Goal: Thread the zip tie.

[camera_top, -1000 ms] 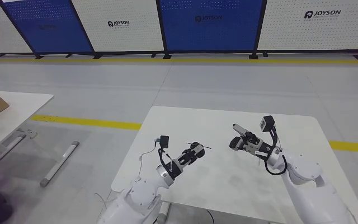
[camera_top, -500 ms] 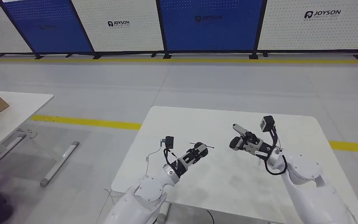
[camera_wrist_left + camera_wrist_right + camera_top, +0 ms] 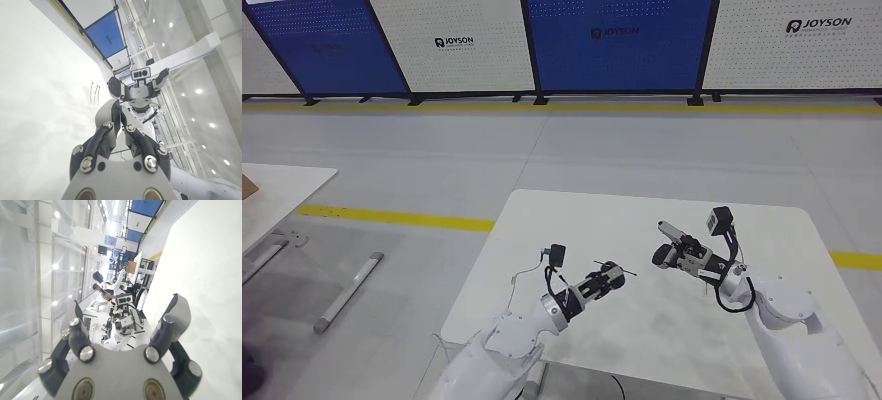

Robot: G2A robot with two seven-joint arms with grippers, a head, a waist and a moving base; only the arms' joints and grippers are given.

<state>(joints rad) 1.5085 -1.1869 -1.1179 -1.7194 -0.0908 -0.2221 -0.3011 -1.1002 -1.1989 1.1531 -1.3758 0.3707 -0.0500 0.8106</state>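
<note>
A thin black zip tie (image 3: 628, 270) is pinched in my left gripper (image 3: 613, 276), which is shut on it above the front middle of the white table (image 3: 572, 215). In the left wrist view the tie (image 3: 119, 121) runs as a fine line between the closed fingers of the left gripper (image 3: 118, 103). My right gripper (image 3: 663, 243) hangs open a short way to the right, facing the left one, with nothing in it. Its wide-open form, the right gripper (image 3: 139, 79), faces the left wrist camera. In the right wrist view the right gripper (image 3: 125, 303) stands spread, with the left gripper (image 3: 125, 321) beyond.
Three spare black zip ties (image 3: 94, 92) lie side by side on the table (image 3: 37, 75) under the right gripper. The table's edge (image 3: 166, 243) runs close by, with floor and a yellow line (image 3: 392, 217) beyond.
My left arm has moved to the right with the zip tie, closing the distance to the right gripper. The right arm has kept still and open.
</note>
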